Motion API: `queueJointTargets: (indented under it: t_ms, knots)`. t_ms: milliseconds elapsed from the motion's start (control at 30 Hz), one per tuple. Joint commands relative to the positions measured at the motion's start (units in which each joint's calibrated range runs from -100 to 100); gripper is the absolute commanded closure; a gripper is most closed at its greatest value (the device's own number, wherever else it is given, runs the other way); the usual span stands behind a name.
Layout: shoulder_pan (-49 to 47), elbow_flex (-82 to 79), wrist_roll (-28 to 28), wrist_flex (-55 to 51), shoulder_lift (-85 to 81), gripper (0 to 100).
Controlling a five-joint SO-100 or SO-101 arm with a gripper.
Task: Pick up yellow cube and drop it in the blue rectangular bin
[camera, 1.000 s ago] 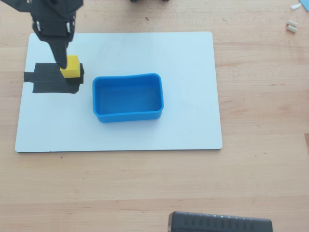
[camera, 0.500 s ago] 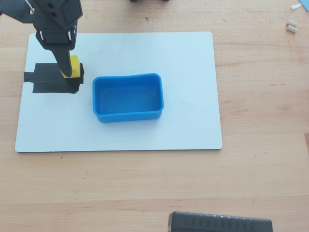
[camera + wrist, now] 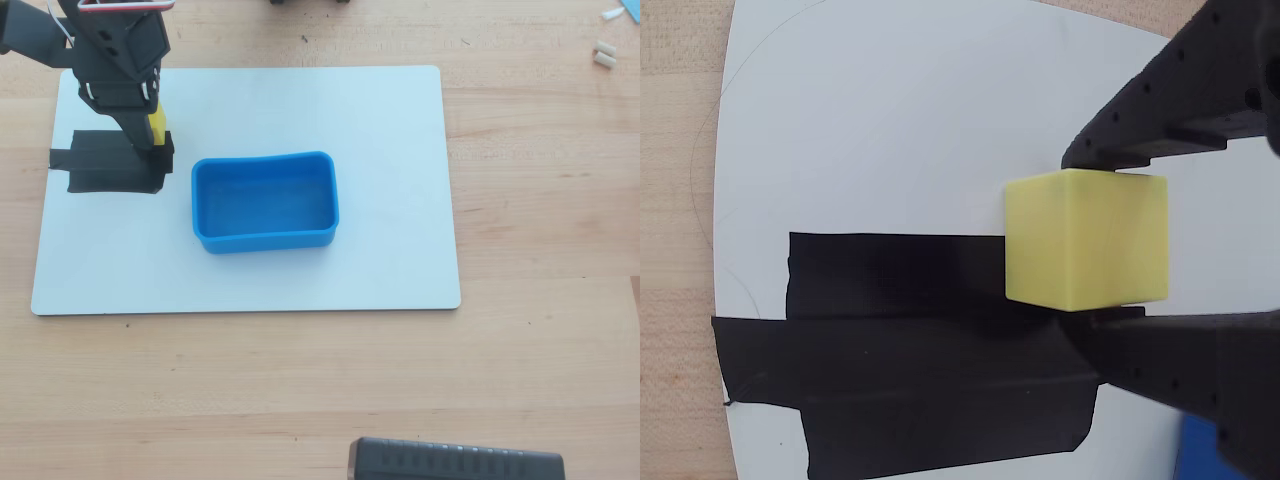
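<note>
A pale wooden desk (image 3: 540,380) is carrying a white rectangular board (image 3: 380,110) with black tape strips (image 3: 105,165) at its left. The black pincer (image 3: 1090,240) is gripping the small matte yellow cube (image 3: 1087,238) on the tape, so the grasp looks done. Next it needs carrying right, over the empty shallow blue plastic bin (image 3: 265,240), then releasing.

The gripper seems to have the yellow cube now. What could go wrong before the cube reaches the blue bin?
1. The gripper pinches the yellow cube only near its fingertips in the wrist view, so the cube might slip or twist out.
2. The blue bin has thin walls; a low carry could hit its near wall and push it.
3. The cube still rests on black tape; dropped, it may bounce away.
</note>
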State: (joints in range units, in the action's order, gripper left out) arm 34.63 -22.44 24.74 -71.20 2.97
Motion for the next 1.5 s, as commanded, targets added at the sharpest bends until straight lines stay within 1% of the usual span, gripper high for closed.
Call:
queueJointTargets:
  t_ms: [0,167,367,467,567,667,833,1067,1200,1333,1367,1467]
  knots:
    - [0.36,0.81,0.05,-1.14,-2.56,87]
    - [-2.30,0.81,-1.51,-4.85,-9.62,87]
    - [-9.59,0.99,-3.22,-13.85,-24.29,87]
    - [-14.99,4.72,-6.11,-21.37,-25.96,87]
    - [-19.71,4.54,-9.04,-22.52,-28.29,87]
    - [-22.97,2.90,-11.58,-18.81,-30.24,87]
    - [-25.45,-10.46,-12.11,-3.94,-41.29,87]
    - [-25.97,-22.56,-12.31,11.75,-40.18,87]
    - [-26.74,-25.65,-12.31,17.36,-40.55,87]
    - [-27.77,-26.74,-12.36,19.34,-39.62,86]
    - [-28.03,-27.10,-12.36,19.34,-39.53,85]
    - [-28.20,-27.83,-12.36,19.10,-38.97,77]
